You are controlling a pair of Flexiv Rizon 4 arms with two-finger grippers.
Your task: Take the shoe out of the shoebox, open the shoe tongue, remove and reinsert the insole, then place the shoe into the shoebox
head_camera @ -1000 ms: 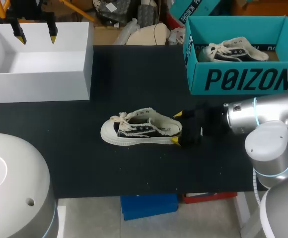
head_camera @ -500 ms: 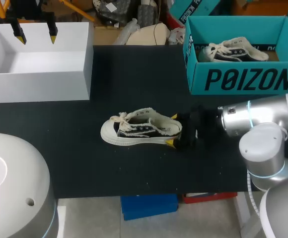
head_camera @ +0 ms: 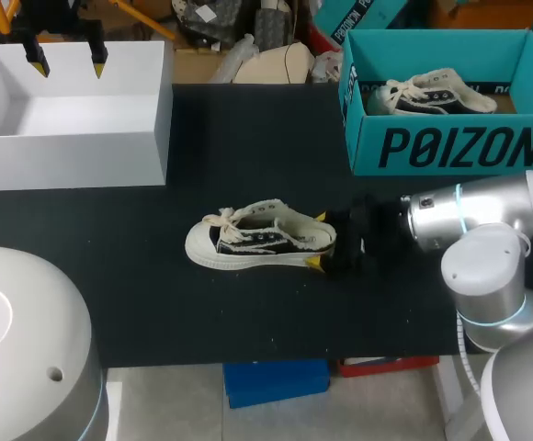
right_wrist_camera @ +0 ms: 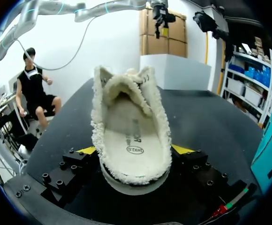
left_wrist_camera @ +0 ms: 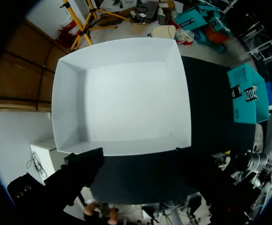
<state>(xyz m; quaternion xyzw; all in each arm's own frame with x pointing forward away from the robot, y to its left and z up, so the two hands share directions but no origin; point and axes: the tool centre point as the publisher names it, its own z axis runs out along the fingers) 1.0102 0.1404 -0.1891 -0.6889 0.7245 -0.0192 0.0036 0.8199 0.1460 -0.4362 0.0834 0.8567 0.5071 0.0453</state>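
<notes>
My right pincer (head_camera: 320, 240) lies low over the desk (head_camera: 248, 312), in from its right edge, and stands spread, a yellow tip just beside each flank of the shoe's heel; the shoe (head_camera: 257, 239) sits upright on its sole about the middle of the desk, heel between the tips, toe toward the left edge; the right wrist view looks down its mouth, where the fleecy collar gapes and the insole (right_wrist_camera: 131, 136) lies flat inside; nothing stands between pincer and shoe; at the far left corner rests a white box (head_camera: 73, 161), and my left pincer (head_camera: 66, 64) hangs above its far wall, tips apart and holding nothing; at the far right corner stands the teal shoebox (head_camera: 450, 147), a second shoe (head_camera: 427, 95) inside it.
</notes>
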